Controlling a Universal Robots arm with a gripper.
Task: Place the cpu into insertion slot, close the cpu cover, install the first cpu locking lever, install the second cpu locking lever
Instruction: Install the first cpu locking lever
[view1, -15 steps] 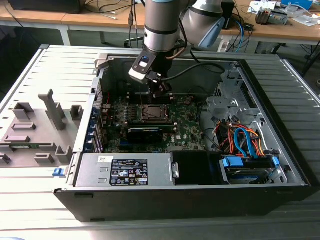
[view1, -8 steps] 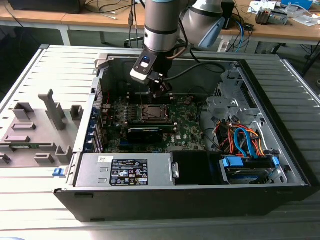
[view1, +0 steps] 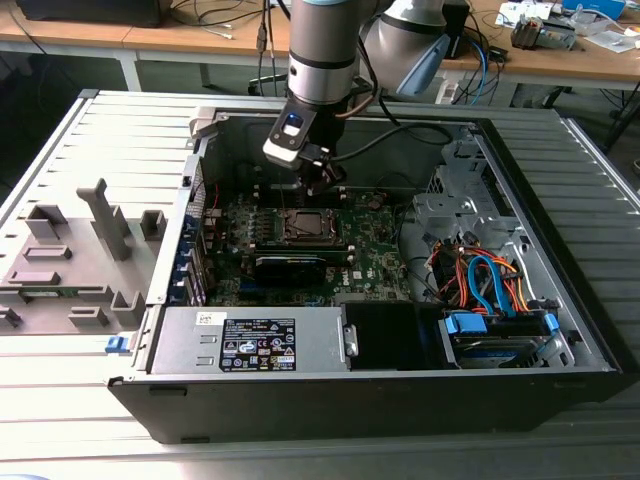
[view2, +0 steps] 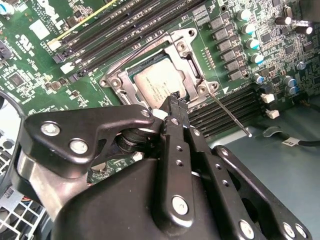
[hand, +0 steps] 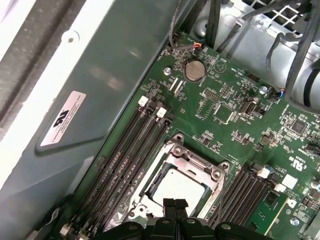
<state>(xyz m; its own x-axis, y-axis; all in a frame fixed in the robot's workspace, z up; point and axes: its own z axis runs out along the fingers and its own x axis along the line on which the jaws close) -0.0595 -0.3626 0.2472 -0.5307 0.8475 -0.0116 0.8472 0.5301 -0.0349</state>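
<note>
The cpu lies flat, silver-grey top up, in the insertion slot, near the middle of the green motherboard. The cpu cover, a thin silver frame, seems folded down around it. One thin locking lever juts free from the slot's corner.

second wrist view | cpu near corner hidden behind claw | claw body cut by edge
</note>
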